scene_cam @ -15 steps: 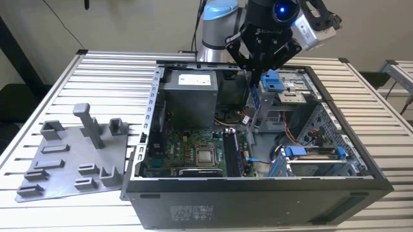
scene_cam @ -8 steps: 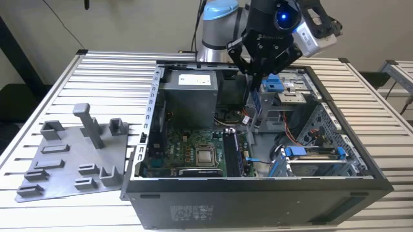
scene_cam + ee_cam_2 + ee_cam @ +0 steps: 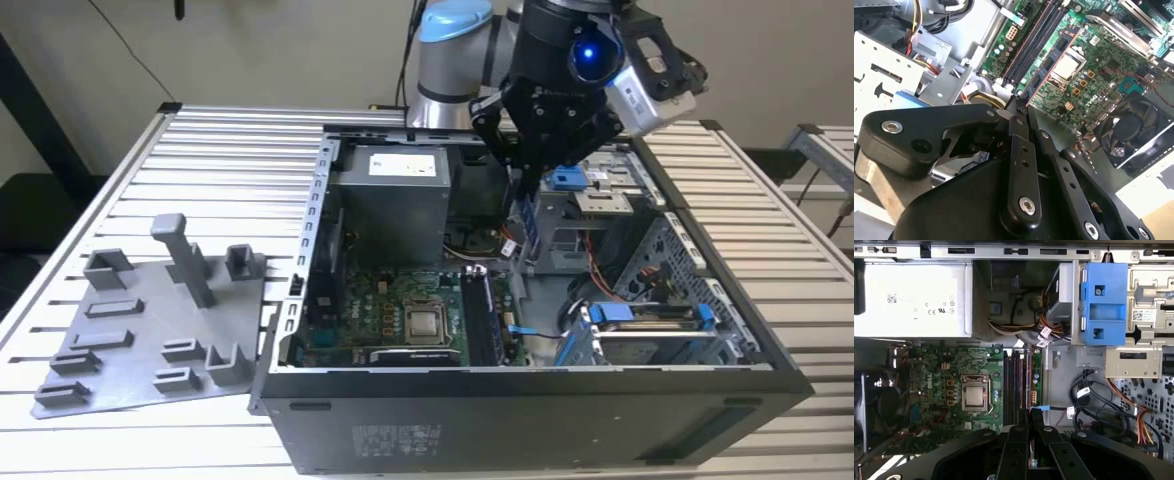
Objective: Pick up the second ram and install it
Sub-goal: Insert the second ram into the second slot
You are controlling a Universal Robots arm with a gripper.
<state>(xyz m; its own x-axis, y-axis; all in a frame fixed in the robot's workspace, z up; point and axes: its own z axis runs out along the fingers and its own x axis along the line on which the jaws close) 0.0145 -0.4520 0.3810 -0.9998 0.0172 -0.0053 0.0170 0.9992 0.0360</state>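
Note:
My gripper (image 3: 530, 185) hangs over the open computer case (image 3: 534, 385), shut on the second ram (image 3: 526, 222). The stick points down into the case. In the second wrist view the ram (image 3: 1054, 60) runs out from the closed fingertips (image 3: 1021, 102) as a thin board with black chips. In the first wrist view it shows edge-on (image 3: 1029, 385) beyond the gripper (image 3: 1029, 422). It hovers above the black memory slots (image 3: 1013, 385) (image 3: 1031, 45) beside the processor socket (image 3: 974, 396). The ram is clear of the board.
A grey holder tray (image 3: 134, 340) with an upright T-shaped post (image 3: 187, 255) lies at the exterior view's left of the case. Inside are the power supply (image 3: 909, 300), a blue drive bracket (image 3: 1102, 302), loose cables (image 3: 1104, 405) and a fan (image 3: 1131, 127).

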